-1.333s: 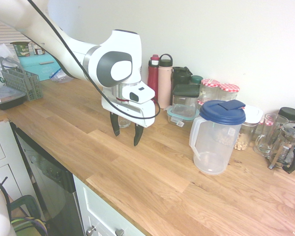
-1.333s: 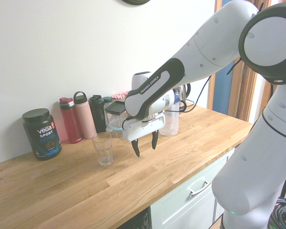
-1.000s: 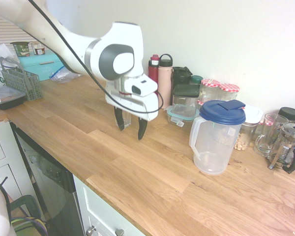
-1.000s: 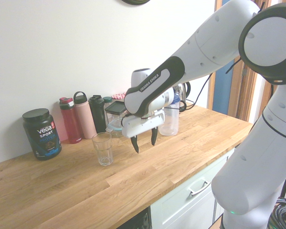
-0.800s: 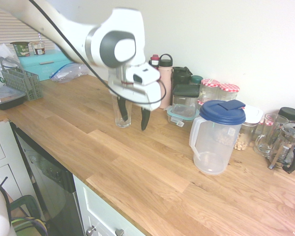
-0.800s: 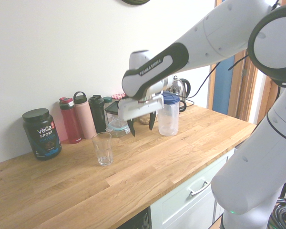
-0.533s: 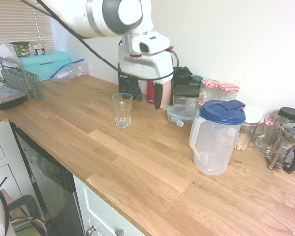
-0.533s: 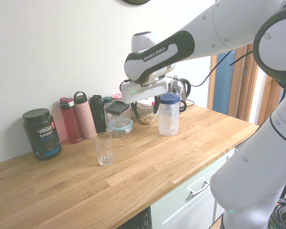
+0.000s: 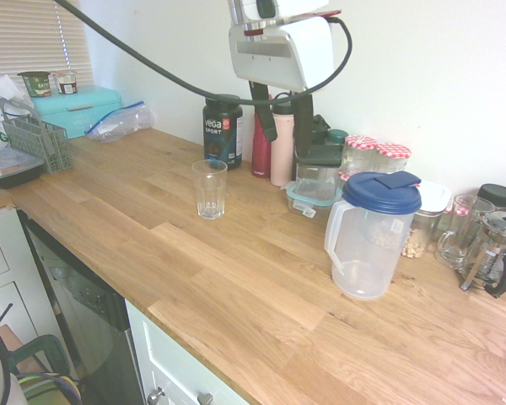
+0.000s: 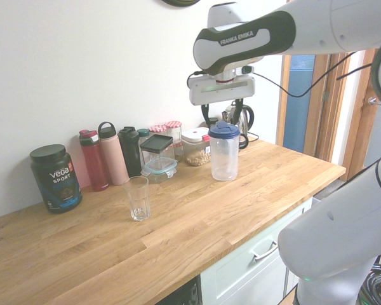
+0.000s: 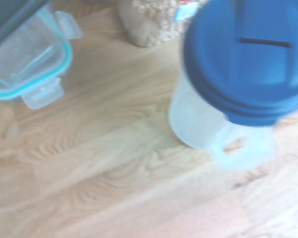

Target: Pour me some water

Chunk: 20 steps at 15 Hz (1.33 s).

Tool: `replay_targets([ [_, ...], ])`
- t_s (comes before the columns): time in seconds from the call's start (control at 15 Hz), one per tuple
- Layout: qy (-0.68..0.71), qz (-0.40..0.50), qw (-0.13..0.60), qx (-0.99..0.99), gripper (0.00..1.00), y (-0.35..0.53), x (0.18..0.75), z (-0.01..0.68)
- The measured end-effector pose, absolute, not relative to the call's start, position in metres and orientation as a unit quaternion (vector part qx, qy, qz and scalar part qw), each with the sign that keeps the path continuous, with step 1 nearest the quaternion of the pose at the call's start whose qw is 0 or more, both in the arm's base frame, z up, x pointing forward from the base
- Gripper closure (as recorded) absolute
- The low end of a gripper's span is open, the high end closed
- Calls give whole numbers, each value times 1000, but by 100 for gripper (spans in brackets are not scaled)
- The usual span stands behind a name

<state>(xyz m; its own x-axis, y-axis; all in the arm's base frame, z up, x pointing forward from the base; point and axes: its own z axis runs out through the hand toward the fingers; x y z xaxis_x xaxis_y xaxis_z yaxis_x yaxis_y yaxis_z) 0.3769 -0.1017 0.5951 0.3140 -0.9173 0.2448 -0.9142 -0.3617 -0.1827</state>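
Overhead, end effector (image 9: 286, 135) with fingers apart, translucent plastic pitcher (image 9: 370, 240), ribbed clear glass (image 9: 210, 191), grained wooden counter (image 9: 194, 278)

Before me I see the pitcher (image 9: 371, 240), tall and translucent, upright on the counter (image 9: 236, 287), right of centre in the first exterior view. Its dark blue lid (image 9: 381, 192) is on, and its side handle (image 9: 334, 234) faces left there. The water (clear, if I see it at all) is too faint for me to tell its level.

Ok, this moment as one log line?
gripper: open, empty, above the counter | pitcher: upright, lid on | glass: upright on counter | pouring: not begun
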Motion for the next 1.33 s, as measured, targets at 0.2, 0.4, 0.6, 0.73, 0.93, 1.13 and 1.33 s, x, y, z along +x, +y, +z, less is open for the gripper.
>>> replay_targets([
  [0.2,546,-179,24,-818,0,-119,366,555],
  [0.4,529,-206,25,-823,0,-133,365,527],
  [0.6,518,-235,30,-822,0,-147,373,495],
  [0.73,524,-250,37,-813,100,-160,384,481],
  [0.93,535,-258,51,-803,100,-169,399,461],
  [1.13,539,-261,55,-799,100,-172,404,454],
  [1.33,538,-268,57,-797,100,-175,414,456],
])
